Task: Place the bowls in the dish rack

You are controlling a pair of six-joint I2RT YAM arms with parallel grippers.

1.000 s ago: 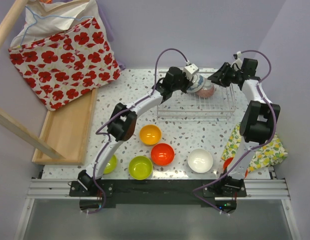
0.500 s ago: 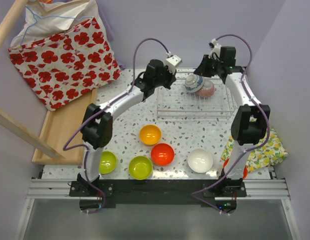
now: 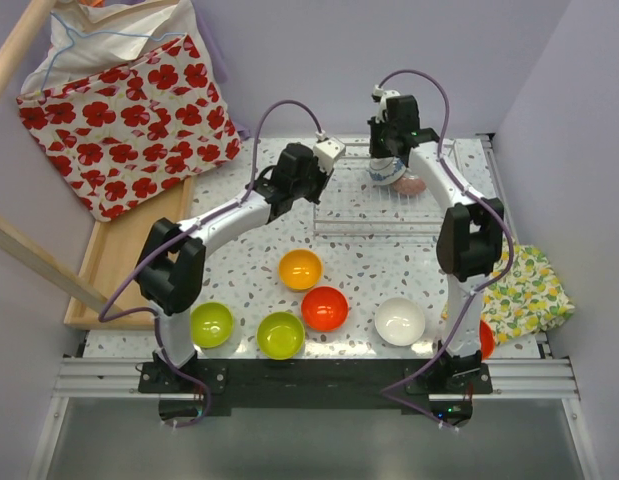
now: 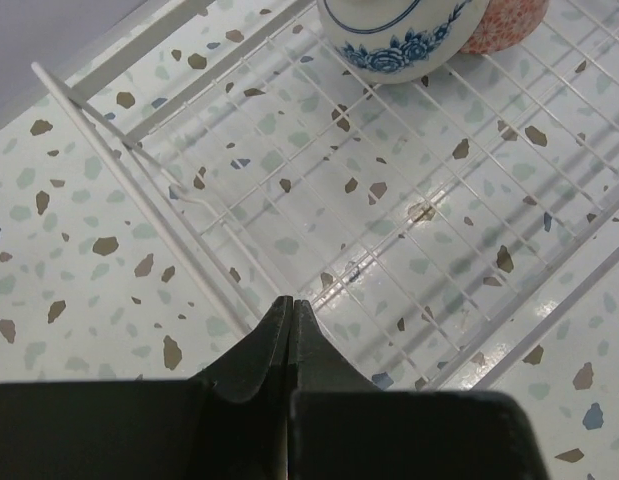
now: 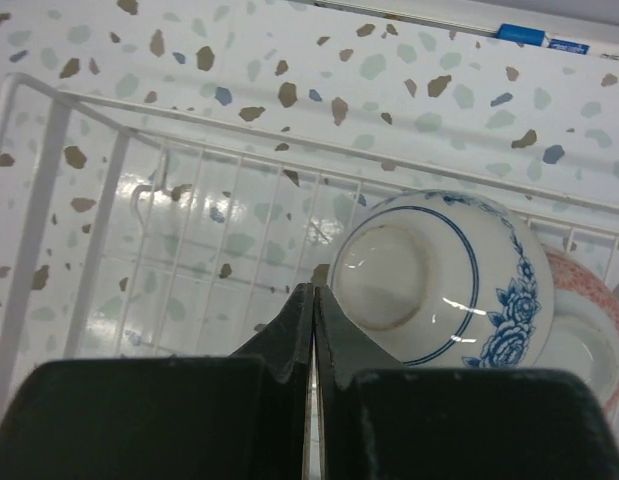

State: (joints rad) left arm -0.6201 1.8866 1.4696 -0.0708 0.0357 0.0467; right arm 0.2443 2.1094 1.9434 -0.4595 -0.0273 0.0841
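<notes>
moved: left arm has pulled back from the blue bowl (image 3: 387, 172) to the rack's left end; right arm has swung left and now sits over that bowl; the right fingers, apart a second ago, are now together
left gripper (image 4: 292, 305): fingers pressed together, holding nothing, above the left wall wire of the rack (image 4: 139, 160)
right gripper (image 5: 311, 295): fingers together, holding nothing, tips just left of the blue bowl; contact can't be judged
blue bowl: in the rack at its far side, right of middle, free of both grippers
blue bowl look: white, blue rim line and blue flower print, tipped so its foot faces the right wrist camera
pink bowl (image 5: 589, 320): in the rack, against the blue bowl's right side, pink-speckled outside, partly hidden behind it
rack room: left half and near rows are bare wire; thin raised rim all round
table row, near edge: outer green bowl (image 3: 212, 324), inner green bowl (image 3: 280, 334), red bowl (image 3: 325, 308), white bowl (image 3: 400, 320), all upright; orange bowl (image 3: 300, 269) just behind them
gap: a strip of bare table between the orange bowl and the rack's near rim
right edge: lemon cloth (image 3: 524, 295) beside the right arm; a second red bowl (image 3: 486, 338) mostly hidden behind that arm
left edge: wooden tray (image 3: 139, 255) alongside the table
</notes>
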